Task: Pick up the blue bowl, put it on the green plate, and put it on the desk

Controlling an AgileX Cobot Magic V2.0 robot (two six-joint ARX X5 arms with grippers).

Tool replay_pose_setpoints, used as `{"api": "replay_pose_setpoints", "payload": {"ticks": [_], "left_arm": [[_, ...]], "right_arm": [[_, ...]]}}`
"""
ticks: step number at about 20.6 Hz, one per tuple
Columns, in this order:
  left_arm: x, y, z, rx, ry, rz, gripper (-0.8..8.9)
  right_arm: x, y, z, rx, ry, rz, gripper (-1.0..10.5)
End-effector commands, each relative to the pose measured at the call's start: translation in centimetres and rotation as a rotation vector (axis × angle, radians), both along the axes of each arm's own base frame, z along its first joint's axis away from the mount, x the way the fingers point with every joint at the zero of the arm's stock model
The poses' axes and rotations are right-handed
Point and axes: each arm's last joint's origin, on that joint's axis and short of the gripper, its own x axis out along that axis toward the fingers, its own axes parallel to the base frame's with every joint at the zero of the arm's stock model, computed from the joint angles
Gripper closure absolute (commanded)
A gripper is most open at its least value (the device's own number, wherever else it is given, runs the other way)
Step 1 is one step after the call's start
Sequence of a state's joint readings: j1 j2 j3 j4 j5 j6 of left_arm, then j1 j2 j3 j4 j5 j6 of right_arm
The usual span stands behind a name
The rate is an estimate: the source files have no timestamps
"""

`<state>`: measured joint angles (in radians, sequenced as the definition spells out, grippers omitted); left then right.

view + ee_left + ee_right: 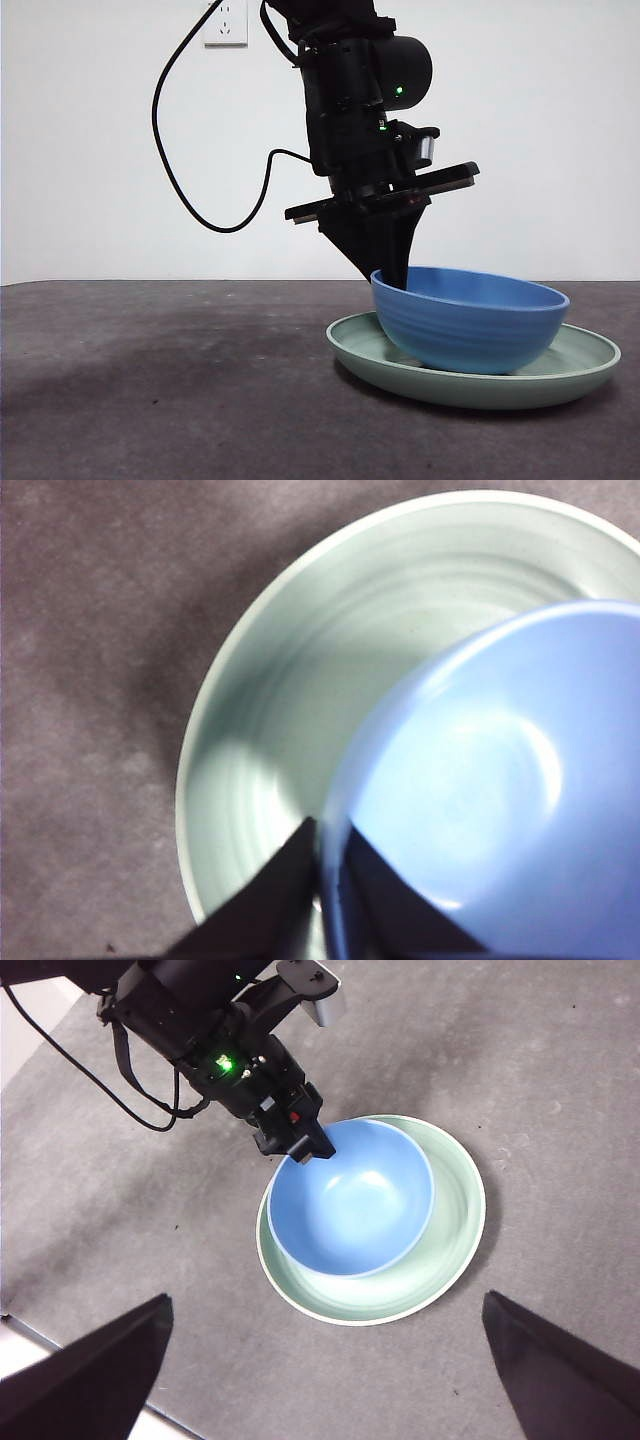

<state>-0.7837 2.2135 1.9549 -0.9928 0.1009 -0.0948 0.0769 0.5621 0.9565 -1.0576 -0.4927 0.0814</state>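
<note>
- The blue bowl (470, 318) sits inside the green plate (585, 362), low and right in the front view. It leans a little.
- The bowl has nothing in it.
- The plate lies flat on the bench (160, 380).
- The left hand (393, 272) pinches the bowl's left rim, one jaw inside, one outside.
- The right hand (320, 1360) hangs high above, its jaws wide apart and holding nothing.

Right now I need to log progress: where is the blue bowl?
The blue bowl sits tilted inside the green plate, right of centre on the desk in the front view, its rim pinched by the left gripper.
</note>
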Motion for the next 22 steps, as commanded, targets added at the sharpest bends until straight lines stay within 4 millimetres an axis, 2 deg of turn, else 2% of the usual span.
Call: {"api": "replay_pose_setpoints", "payload": {"ticks": [1, 3, 4, 6, 8, 12, 14, 15, 18, 22], "left_arm": [[0.2, -0.7, -0.5, 0.002, -0.007, -0.014, 5.36], [0.2, -0.6, -0.4, 0.006, -0.003, -0.012, 3.48], [0.2, -0.6, -0.3, 0.006, -0.003, -0.013, 3.11], [0.2, -0.6, 0.5, 0.009, -0.002, -0.018, 3.04], [0.2, -0.5, 2.2, 0.013, -0.012, -0.047, 3.04], [-0.6, 0.8, 7.4, -0.007, -0.051, -0.075, 3.01], [-1.5, 2.3, 10.6, -0.043, -0.093, -0.068, 2.26], [-2.1, 3.3, 12.4, -0.062, -0.118, -0.065, 1.95], [-4.5, 6.6, 17.1, -0.099, -0.167, -0.054, 1.91], [-8.8, 11.5, 22.7, -0.161, -0.245, -0.034, 1.92]], "right_arm": [[-0.1, 0.0, 0.6, -0.007, -0.032, 0.003, 4.5], [-0.1, 0.0, 0.6, -0.007, -0.032, 0.003, 4.5], [-0.1, 0.0, 0.6, -0.007, -0.032, 0.003, 4.5], [-0.1, 0.0, 0.6, -0.007, -0.032, 0.003, 4.5], [-0.1, 0.0, 0.6, -0.007, -0.032, 0.003, 4.5], [-0.1, 0.0, 0.6, -0.008, -0.032, 0.003, 4.5], [-0.1, 0.0, 0.6, -0.008, -0.032, 0.003, 4.5], [-0.1, 0.0, 0.6, -0.008, -0.033, 0.003, 4.5], [-0.1, 0.0, 0.6, -0.008, -0.033, 0.003, 4.5], [-0.1, 0.0, 0.6, -0.004, -0.033, 0.011, 4.5]]}}
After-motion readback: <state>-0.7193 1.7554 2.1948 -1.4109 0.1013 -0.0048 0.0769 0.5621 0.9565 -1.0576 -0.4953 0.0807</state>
